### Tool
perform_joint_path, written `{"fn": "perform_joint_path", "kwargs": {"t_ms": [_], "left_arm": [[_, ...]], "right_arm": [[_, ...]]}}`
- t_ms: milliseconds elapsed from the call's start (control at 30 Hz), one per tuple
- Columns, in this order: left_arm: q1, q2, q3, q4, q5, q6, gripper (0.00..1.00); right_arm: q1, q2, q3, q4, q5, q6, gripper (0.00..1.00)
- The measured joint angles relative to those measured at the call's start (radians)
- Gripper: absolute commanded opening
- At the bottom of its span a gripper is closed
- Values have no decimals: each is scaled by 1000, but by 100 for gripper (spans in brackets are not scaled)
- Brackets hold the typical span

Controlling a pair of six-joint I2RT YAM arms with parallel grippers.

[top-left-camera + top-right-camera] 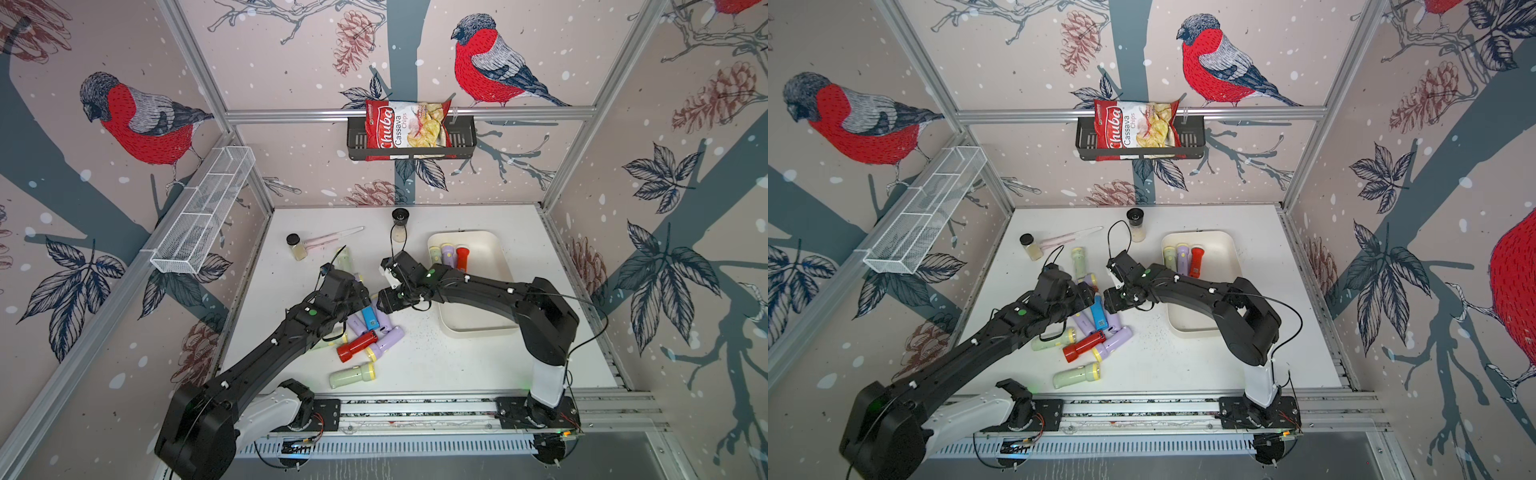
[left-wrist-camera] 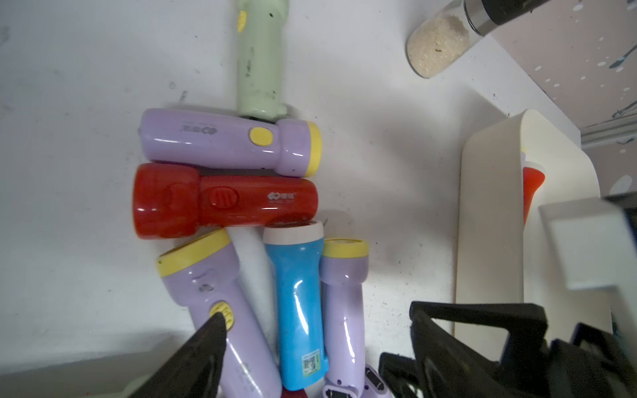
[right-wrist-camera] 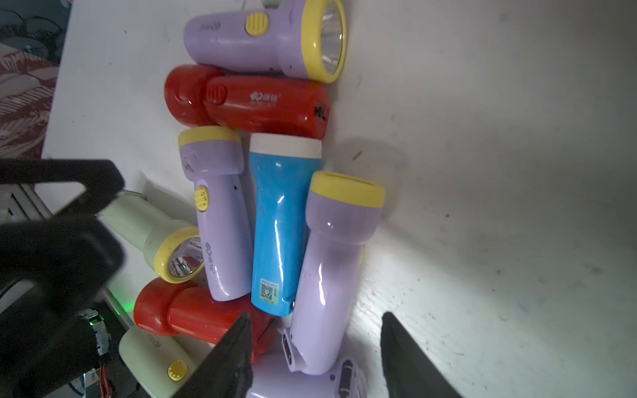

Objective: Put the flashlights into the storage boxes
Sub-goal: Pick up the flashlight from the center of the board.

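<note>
Bullfinch-papered walls are closing in a white table (image 1: 415,365) where I am working both arms over a heap of flashlights (image 1: 359,347) in lilac, red and pale green, with one blue flashlight (image 3: 281,220) among them, most lying close together. I am holding my right end effector (image 3: 317,315) low over the heap, its fingers apart and gripping nothing. The tail of a lilac flashlight (image 3: 331,268) is lying between them, its long axis running straight away from the end effector and its yellow-rimmed head pointing outward, with bare table showing beside one finger. My left end effector (image 2: 315,317) is hanging just beside it, spread wide and carrying nothing, above the blue flashlight and its lilac neighbours. I am judging the right arm the better placed for this pick: it is the nearer to that lilac body, and the storage box (image 1: 478,330) is lying on its side of the heap, beneath its forearm. That cream box is holding three flashlights (image 1: 449,255) side by side at its far end, pale green, lilac and red, the rest of its floor showing bare. On the back wall a black basket (image 1: 461,141) is carrying a bag of cassava chips (image 1: 405,129), while a jar (image 1: 297,248) and a taller jar (image 1: 400,228) of pale grains are standing beyond the heap.
</note>
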Motion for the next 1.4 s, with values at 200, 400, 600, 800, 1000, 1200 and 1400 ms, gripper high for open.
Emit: {"fn": "perform_joint_path", "kwargs": {"t_ms": [200,400,600,800,1000,1200,1400], "left_arm": [[64,-74,-55,3,40,-7,83],[83,-87,-67,7,51,-7,83],[85,-63,-67,27,68,-6,83],[85,-40,-66,37,76,5,83],[85,-19,-56,61,93,16,82],[85,32,-42,119,146,50,79],[71,126,-1,208,226,78,77]], "right_arm": [[24,74,42,-5,6,4,60],[27,126,71,-33,34,26,57],[19,169,92,-48,66,48,53],[15,198,119,-41,82,50,50],[3,192,107,-23,87,53,40],[-27,95,44,-33,95,74,36],[-84,-89,-41,1,101,82,35]]}}
